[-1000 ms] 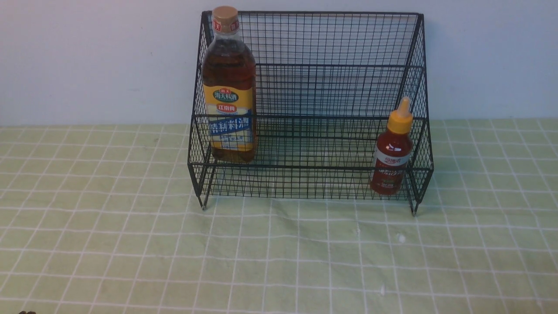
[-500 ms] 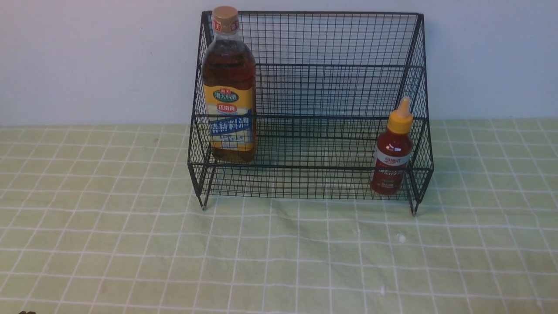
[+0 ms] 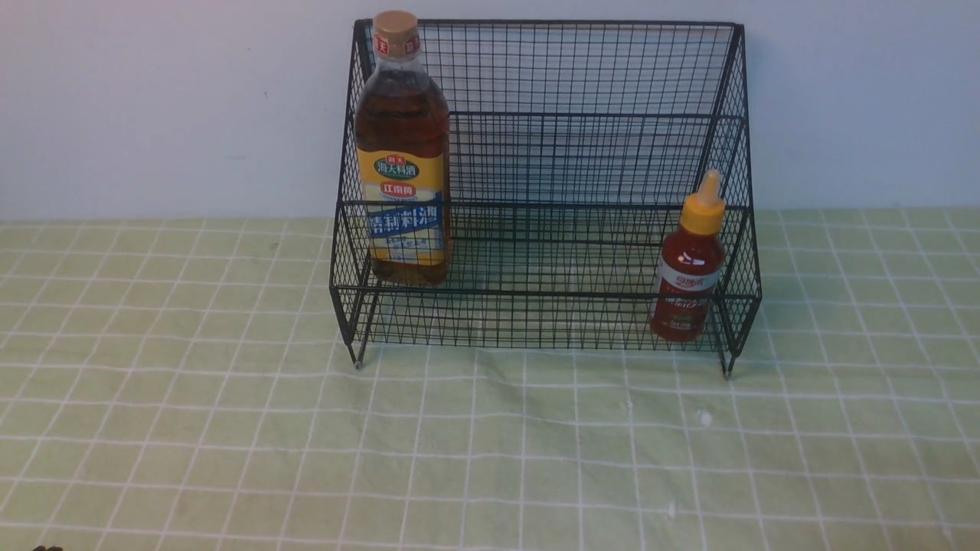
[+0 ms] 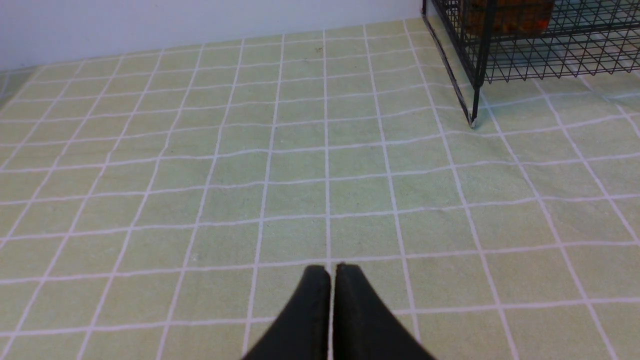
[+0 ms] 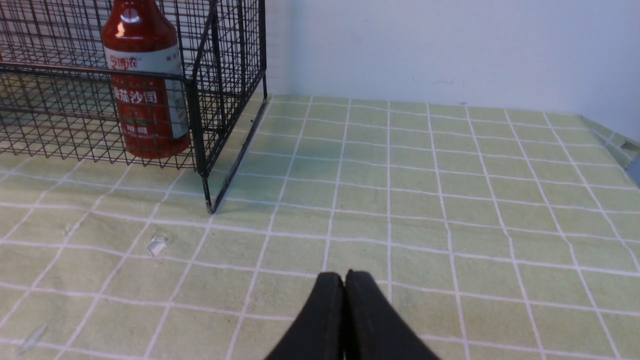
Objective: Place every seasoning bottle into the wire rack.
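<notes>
Black left hand (image 4: pixel 332 270) pressed together, empty, over tablecloth (image 4: pixel 300 165); right hand (image 5: pixel 344 277) likewise, holding nothing.

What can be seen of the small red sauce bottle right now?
The small red sauce bottle is clear plastic filled with red sauce, with a yellow nozzle cap and a white-and-red label. It stands upright, cap on, in the lower front tier of the black wire rack, at the rack's right end, against the corner mesh. No gripper touches it.

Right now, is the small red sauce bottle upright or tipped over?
Upright: the small red sauce bottle with yellow nozzle cap stands on the lower tier of the black wire-mesh rack, nozzle up.
</notes>
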Controlling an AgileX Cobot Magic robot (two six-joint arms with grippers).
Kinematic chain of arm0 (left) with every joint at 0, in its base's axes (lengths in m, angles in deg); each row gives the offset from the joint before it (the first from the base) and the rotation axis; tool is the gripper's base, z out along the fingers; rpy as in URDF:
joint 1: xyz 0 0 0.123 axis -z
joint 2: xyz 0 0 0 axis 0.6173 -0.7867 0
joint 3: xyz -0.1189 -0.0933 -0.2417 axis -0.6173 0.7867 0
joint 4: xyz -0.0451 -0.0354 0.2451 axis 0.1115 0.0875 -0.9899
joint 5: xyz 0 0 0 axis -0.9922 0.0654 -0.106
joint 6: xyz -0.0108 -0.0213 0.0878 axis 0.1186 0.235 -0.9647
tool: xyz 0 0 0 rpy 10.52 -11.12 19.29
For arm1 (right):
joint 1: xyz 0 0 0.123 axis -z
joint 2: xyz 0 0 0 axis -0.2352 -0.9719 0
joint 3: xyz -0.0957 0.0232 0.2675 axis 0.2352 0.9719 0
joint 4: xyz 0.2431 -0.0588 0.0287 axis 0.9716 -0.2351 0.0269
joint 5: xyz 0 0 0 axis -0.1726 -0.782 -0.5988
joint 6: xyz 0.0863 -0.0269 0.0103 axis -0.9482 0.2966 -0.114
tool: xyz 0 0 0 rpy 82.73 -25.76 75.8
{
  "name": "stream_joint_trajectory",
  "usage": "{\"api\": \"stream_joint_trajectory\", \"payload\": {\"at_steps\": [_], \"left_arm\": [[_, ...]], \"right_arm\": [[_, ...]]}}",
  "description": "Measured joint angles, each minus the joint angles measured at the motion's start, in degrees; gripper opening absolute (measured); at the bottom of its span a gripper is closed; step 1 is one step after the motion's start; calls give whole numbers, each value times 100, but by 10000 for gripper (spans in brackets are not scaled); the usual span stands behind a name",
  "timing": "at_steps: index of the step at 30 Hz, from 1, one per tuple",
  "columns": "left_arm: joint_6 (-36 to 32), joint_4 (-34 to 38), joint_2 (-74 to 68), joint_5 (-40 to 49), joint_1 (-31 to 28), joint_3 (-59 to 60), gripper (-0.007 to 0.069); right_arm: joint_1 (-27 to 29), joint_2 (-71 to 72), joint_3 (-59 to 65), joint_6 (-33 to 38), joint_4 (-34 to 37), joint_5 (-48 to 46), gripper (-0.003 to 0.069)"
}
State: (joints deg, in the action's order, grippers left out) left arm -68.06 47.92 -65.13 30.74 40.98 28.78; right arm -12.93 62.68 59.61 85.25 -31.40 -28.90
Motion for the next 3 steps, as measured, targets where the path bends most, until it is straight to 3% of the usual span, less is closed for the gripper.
{"api": "stream_joint_trajectory", "payload": {"at_steps": [3], "left_arm": [[0,0,0,0,0,0,-6]], "right_arm": [[0,0,0,0,0,0,-15]]}}
